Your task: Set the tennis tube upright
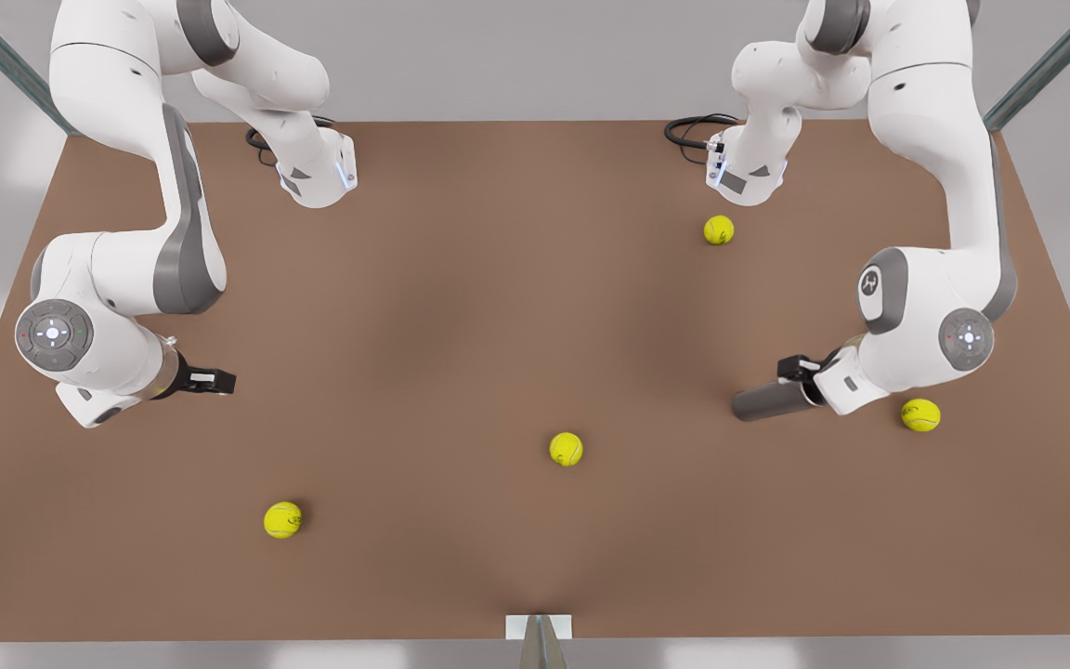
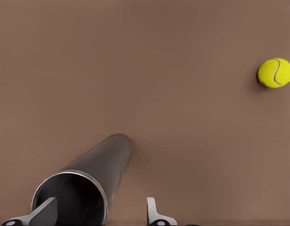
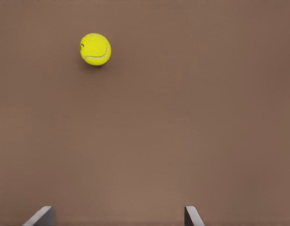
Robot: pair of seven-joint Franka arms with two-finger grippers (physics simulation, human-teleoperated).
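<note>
**Brown table with four balls and a tube**

A plain brown table (image 1: 461, 307) is seen. Four yellow-green tennis balls are spread well apart on it: one (image 1: 719, 229) toward the far side, one (image 1: 566, 449) near the middle, one (image 1: 282, 519) toward the front view's left, one (image 1: 920, 414) at the right. A grey tube (image 1: 767, 401) is tilted up near that last ball.

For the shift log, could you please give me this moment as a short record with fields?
tennis tube: tilted, hollow end raised toward the left gripper
left gripper: at the tube's open end, one finger inside the mouth, the other outside
right gripper: open, waiting above bare table
tennis balls: four loose, one close to the tube
upright: not yet
</note>
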